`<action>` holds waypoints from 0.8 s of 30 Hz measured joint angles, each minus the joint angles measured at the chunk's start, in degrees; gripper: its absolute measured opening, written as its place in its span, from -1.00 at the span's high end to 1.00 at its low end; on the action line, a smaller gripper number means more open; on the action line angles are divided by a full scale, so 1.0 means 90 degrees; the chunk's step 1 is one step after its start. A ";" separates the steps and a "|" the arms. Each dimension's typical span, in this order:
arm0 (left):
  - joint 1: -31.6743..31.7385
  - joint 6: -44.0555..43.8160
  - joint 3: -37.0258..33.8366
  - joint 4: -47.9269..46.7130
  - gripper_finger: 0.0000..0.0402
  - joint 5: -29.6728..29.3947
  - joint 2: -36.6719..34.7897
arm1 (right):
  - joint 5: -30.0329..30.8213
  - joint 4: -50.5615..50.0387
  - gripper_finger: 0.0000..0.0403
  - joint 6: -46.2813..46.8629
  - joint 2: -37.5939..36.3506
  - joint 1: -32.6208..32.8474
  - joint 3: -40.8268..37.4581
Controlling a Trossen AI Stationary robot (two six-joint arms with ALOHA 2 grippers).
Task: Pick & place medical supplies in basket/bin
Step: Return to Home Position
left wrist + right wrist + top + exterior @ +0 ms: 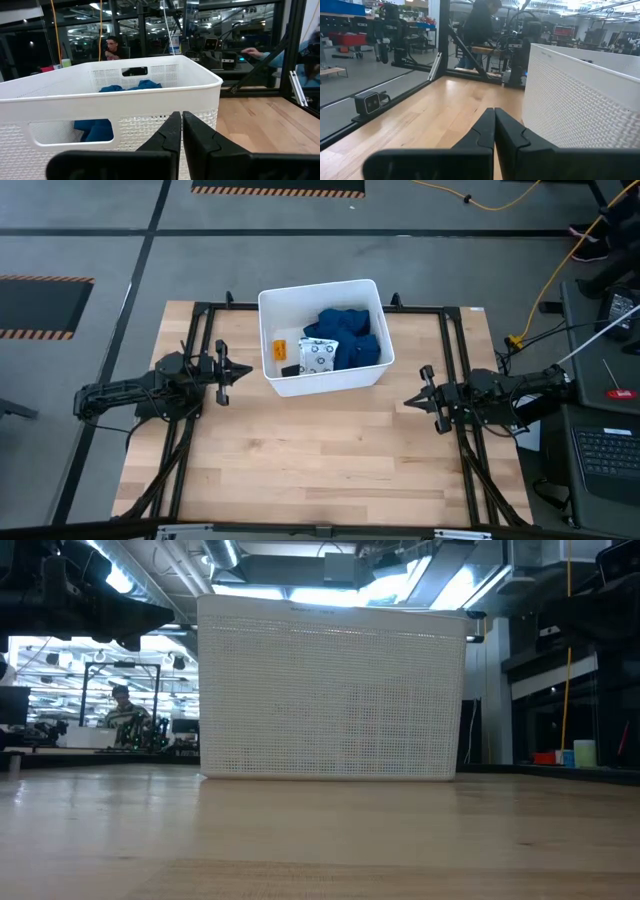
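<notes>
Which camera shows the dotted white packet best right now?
The high view: the dotted white packet lies in the white bin against the blue cloth. The low and right wrist views show only the bin's wall; the left wrist view shows cloth, no packet.

The tub [330, 384] stands on the counter [330, 460], toward its far edge, between the two arms. Inside the tub, the cloth [352, 332] fills the right and rear part. The packet [318, 357] lies against the cloth's left front. The oblong [290, 369] lies just left of the packet by the near wall, with the bottle [281, 348] behind it, close to the left wall. The left claw [240, 370] sits just left of the tub, apart from it. The right claw [412, 399] sits near its right front corner.
</notes>
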 joint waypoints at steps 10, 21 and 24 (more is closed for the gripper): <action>0.0000 0.0000 0.0000 0.0000 0.94 0.0000 0.0000 | 0.0001 0.0000 0.96 0.0005 0.0002 0.0000 0.0000; 0.0000 0.0000 0.0000 0.0000 0.96 -0.0002 0.0000 | 0.0001 0.0000 0.96 0.0005 0.0002 0.0002 0.0000; -0.0001 0.0000 0.0000 0.0000 0.94 0.0000 0.0000 | 0.0001 0.0000 0.96 -0.0005 0.0002 0.0002 0.0000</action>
